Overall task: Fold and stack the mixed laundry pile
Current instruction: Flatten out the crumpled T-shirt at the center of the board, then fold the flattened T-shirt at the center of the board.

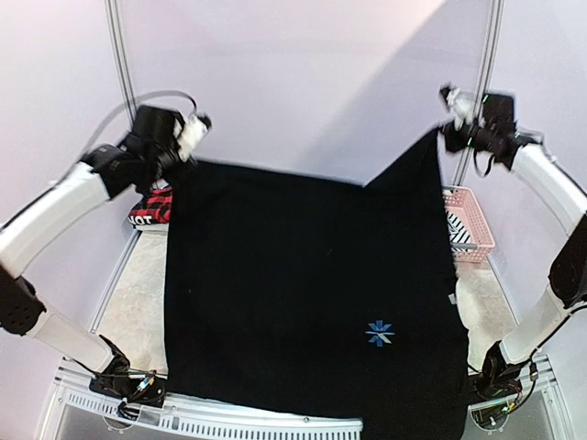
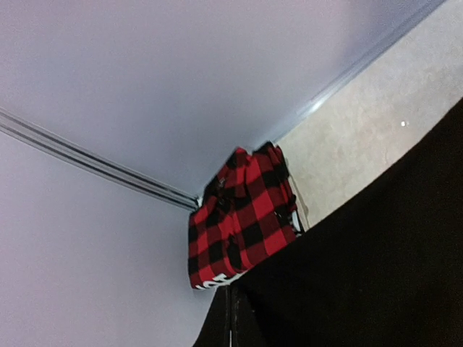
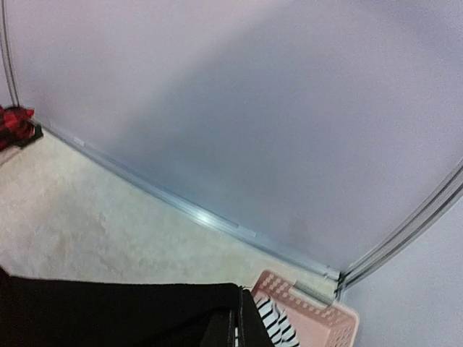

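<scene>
The black shirt point(image 1: 303, 293) hangs in the air, spread wide across the middle of the top view. The left jaws are shut on its corner at upper left. The right jaws are shut on the other corner at upper right, a bit higher, so the top edge sags & tilts. The plaid piece point(image 1: 151, 206) sits on the worktop point(image 1: 138, 284) at left, behind the shirt. The striped top point(image 1: 463, 234) lies in the pink basket point(image 1: 477, 197) at right.

Step now, prob.: lay the shirt flat to fold. To do it well, hold both corners tight, get them level, pull the edge straight w/o tugging hard, then lower slow so the bottom lands first. Don't cover the plaid piece.
</scene>
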Robot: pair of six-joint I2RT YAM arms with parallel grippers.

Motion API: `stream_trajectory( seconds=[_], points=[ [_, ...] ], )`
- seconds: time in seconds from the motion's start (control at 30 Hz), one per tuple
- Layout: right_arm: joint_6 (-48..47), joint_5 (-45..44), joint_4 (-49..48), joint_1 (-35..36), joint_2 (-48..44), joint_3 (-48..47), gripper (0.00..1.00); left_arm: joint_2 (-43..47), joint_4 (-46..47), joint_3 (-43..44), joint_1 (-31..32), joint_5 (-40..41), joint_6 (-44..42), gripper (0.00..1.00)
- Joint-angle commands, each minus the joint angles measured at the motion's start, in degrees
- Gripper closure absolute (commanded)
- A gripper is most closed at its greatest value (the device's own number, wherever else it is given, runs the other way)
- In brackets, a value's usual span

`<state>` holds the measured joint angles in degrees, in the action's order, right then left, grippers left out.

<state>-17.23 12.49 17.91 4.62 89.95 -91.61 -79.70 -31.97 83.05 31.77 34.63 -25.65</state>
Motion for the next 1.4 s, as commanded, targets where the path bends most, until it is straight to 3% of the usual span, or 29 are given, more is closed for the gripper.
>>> stream_trajectory(
  seconds=[0.0, 0.37, 0.63, 0.83, 1.37],
  points=[
    [-3.1, -2.8, -7.3, 0.6, 1.9, 5.6, 1.0, -4.2, 2.3, -3.1, -3.4, -2.5, 5.1, 1.0],
    [-3.4, -6.0, -5.9, 5.3, 15.3, -0.7, 1.0, -11.9, 5.6, -4.8, -10.3, -4.1, 6.8, 1.0],
    [2.6, -7.4, -1.8, 5.7, 22.8, -10.0, 1.0, -19.6, 5.5, -2.9, -13.6, -9.1, 7.0, 1.0],
    [3.0, -7.3, 0.5, 6.1, 19.9, -5.4, 1.0, -18.9, 8.4, -7.0, -13.6, -11.0, 5.2, 1.0],
    [9.2, 1.0, 10.1, 7.1, 7.3, 9.3, 1.0, -13.7, 13.5, -14.1, -13.7, -9.3, -11.9, 1.0]
  ],
)
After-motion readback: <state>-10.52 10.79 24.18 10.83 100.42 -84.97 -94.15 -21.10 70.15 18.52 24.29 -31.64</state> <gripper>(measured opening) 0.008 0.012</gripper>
